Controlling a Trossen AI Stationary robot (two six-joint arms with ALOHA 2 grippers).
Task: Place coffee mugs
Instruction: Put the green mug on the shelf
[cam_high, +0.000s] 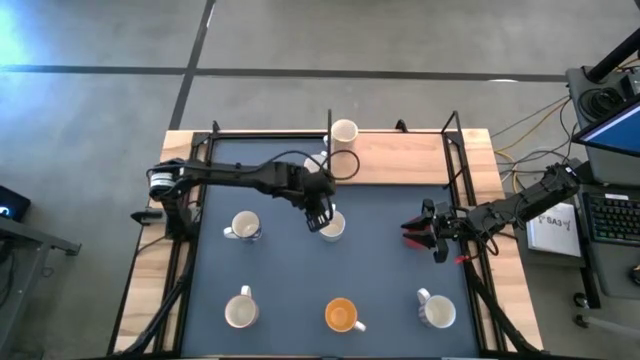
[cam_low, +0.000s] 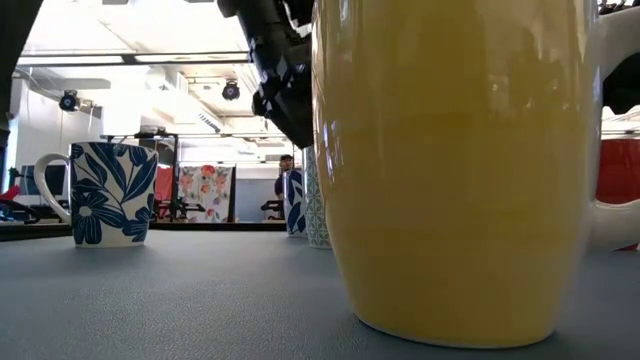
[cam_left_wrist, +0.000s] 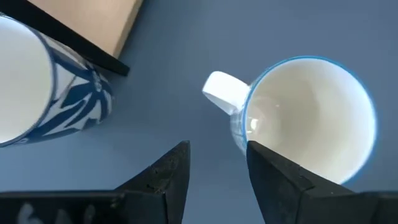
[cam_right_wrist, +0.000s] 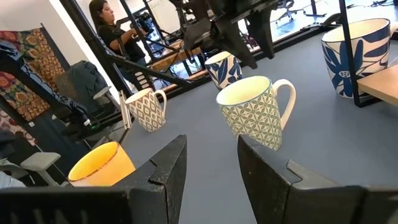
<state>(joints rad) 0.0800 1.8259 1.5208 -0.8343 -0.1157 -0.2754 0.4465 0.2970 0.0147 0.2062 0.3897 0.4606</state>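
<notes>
Left gripper (cam_high: 318, 213) spread just above blue-rimmed mug (cam_left_wrist: 311, 118), fingers straddling rim near handle, apparently lining up a rim pinch. Right gripper (cam_high: 428, 231) parked aside, spread, empty.

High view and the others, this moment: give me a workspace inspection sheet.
Surface: blue-grey mat in a wooden table frame, with a bare wood strip at the far edge.
Job's things: eight mugs are visible; the orange mug stands at the near edge and one cream mug on the wood strip.
Clutter: nothing seen.
Grippers: left gripper open over the central mug; right gripper open and empty at the mat's right.
Cables: bundles beside the table at right.
Surroundings: monitor and keyboard at right; a person beyond the table.
</notes>
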